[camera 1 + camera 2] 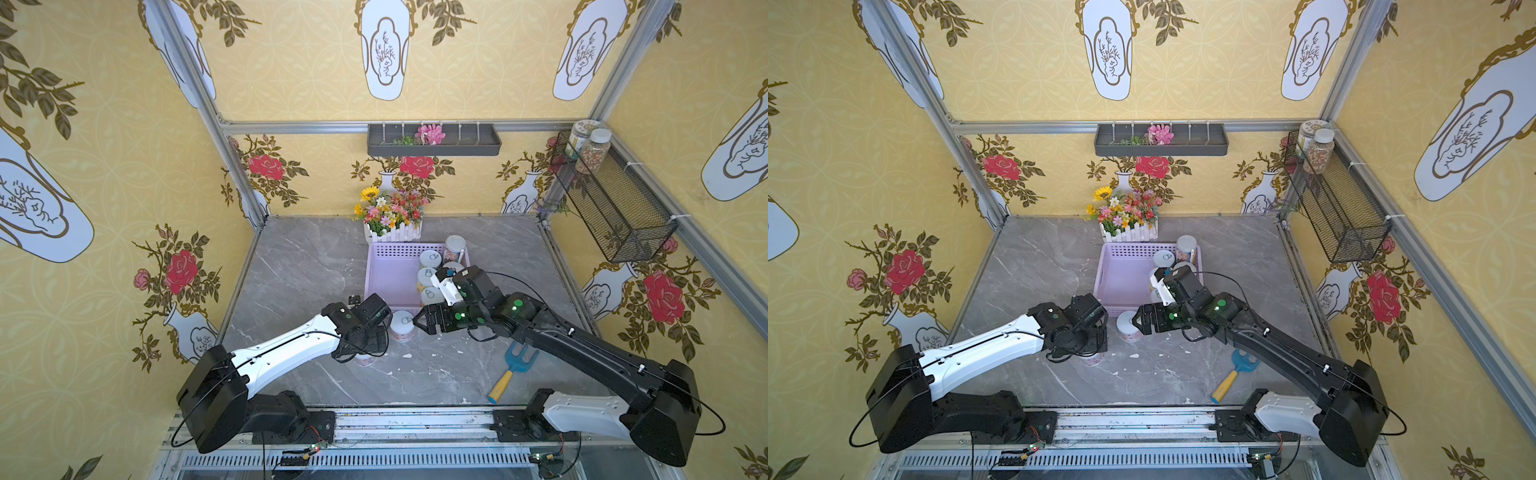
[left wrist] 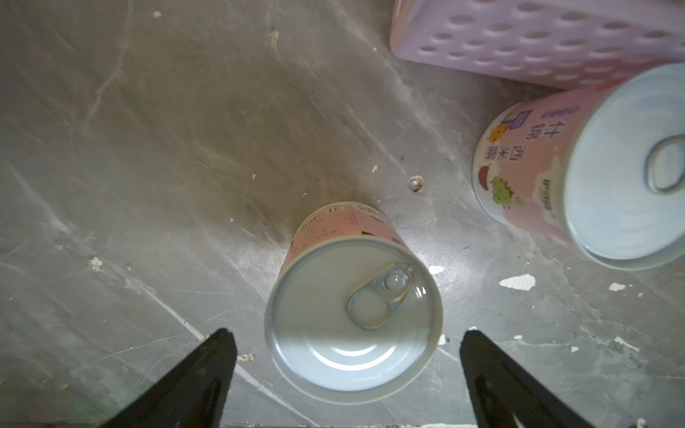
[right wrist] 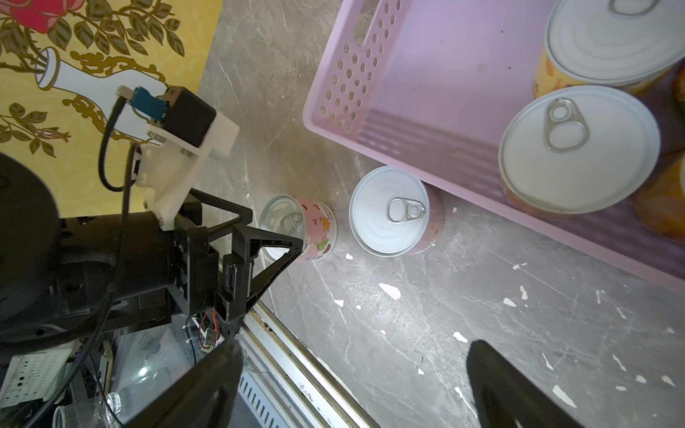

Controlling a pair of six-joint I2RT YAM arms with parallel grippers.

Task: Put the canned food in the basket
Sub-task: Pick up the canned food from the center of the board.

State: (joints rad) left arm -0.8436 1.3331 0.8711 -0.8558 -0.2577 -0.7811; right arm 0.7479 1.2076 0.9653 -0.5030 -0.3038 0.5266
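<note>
In a top view, shallow lavender perforated plastic basket (image 1: 390,274) part-filled, half its floor bare. Left wrist: left gripper (image 2: 348,333) jaws wide, centred above a silver-topped pink-label can (image 2: 354,318) on the grey marble table (image 2: 148,148); I'd drop, clamp, lift over the wall. Right wrist: right gripper (image 3: 356,344) wide, empty; second pink can (image 3: 389,211) just beside the basket wall.

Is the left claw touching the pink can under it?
Apart. In the left wrist view, grey table shows between the pink can and both fingers of the left gripper.
</note>
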